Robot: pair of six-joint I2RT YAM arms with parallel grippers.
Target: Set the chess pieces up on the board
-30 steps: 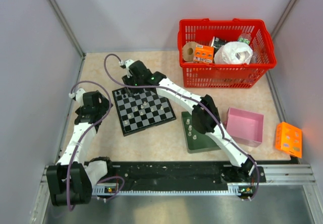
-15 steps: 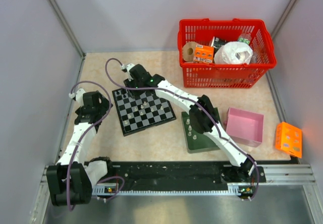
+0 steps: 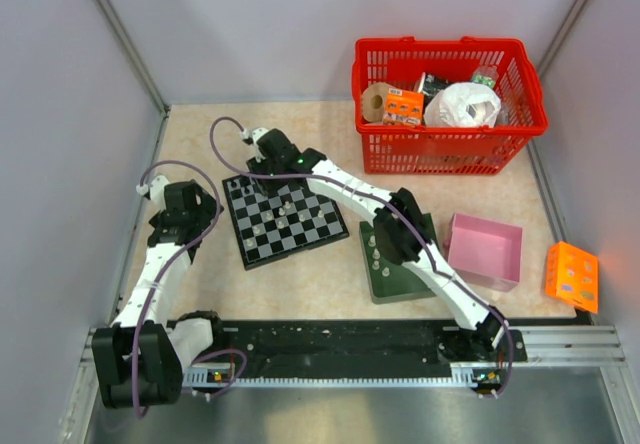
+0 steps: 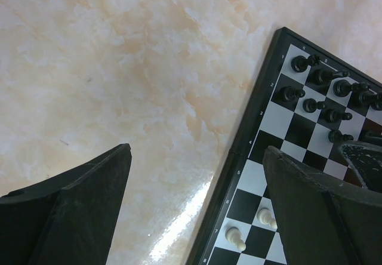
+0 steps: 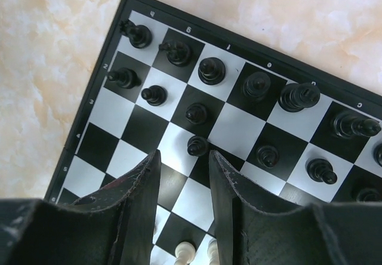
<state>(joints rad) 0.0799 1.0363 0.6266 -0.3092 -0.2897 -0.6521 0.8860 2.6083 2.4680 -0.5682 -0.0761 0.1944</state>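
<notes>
Looking across from the left, I saw the left gripper (image 4: 197,153) hanging over the marbled table (image 4: 119,68), just beside the left edge of the board (image 4: 280,139), its jaws spread wide with nothing between them. The board lay flat, left of the table's middle, turned a little out of square with the table edges. The chess pieces (image 5: 212,70) on it were in two groups: black ones stood along the two rows at the far end, some leaning, and a few whitish ones (image 4: 236,238) stood nearer the middle. The right arm reached across from the right, and the right gripper (image 5: 185,156) was poised above the far left part of the board. Its jaws were partly apart and held nothing, checkered squares and whitish pieces showing in the gap. One black pawn (image 5: 197,146) stood on the board just past the fingertips (image 5: 149,175), and I could not tell whether they touched it. Right of the board lay a dark green tray (image 3: 388,286) with small pieces on it, partly under the right arm. Beyond that were a pink box (image 3: 487,249), a red basket (image 3: 450,152) of odds and ends at the far right, and an orange box (image 3: 572,276) at the right edge
</notes>
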